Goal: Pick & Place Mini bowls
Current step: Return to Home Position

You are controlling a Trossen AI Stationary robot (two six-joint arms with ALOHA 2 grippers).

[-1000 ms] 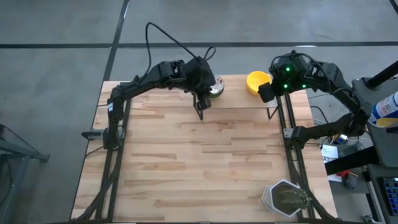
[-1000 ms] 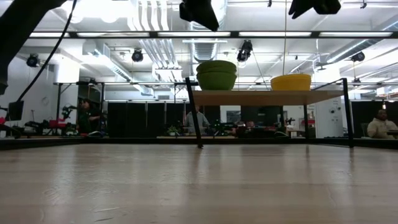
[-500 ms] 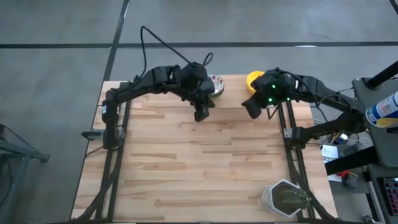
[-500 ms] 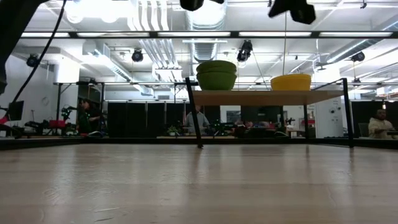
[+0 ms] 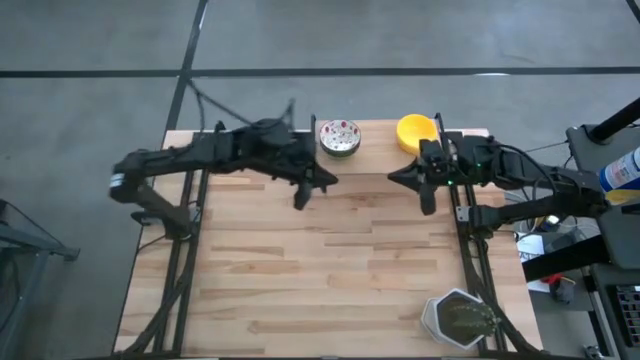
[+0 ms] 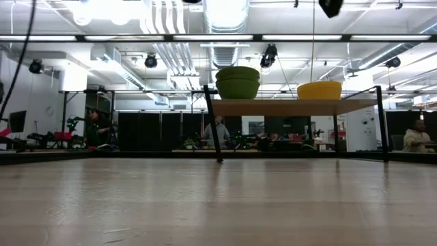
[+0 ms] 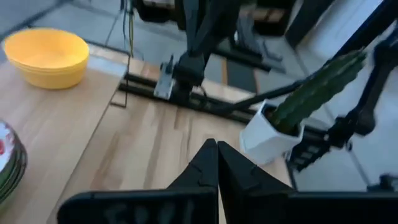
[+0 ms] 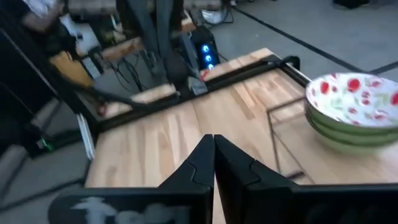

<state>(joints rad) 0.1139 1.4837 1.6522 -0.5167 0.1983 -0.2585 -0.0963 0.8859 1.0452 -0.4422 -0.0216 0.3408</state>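
Observation:
A stack of white bowls with red-and-dark dots (image 5: 338, 137) stands on its base near the table's far edge; their outsides look green in the low view (image 6: 237, 83). A stack of yellow bowls (image 5: 414, 130) stands to its right. My left gripper (image 5: 330, 180) is shut and empty, hanging in the air on the near side of the dotted stack with its fingers pointing right. My right gripper (image 5: 393, 176) is also shut and empty, on the near side of the yellow stack, pointing left. The left wrist view shows the yellow bowls (image 7: 46, 56); the right wrist view shows the dotted stack (image 8: 351, 112).
A grey hexagonal pot with a green plant (image 5: 460, 318) stands at the table's near right corner and also shows in the left wrist view (image 7: 273, 130). Black frame rails (image 5: 462, 200) run along both sides of the table. Bare wood (image 5: 320, 270) lies between the rails.
Both grippers have drawn back from the bowl stacks toward the table's near side and risen, leaving the low view's top. The left arm has swung out toward the left and stretched. The right gripper has turned toward the table's left. The bowls have stayed in place.

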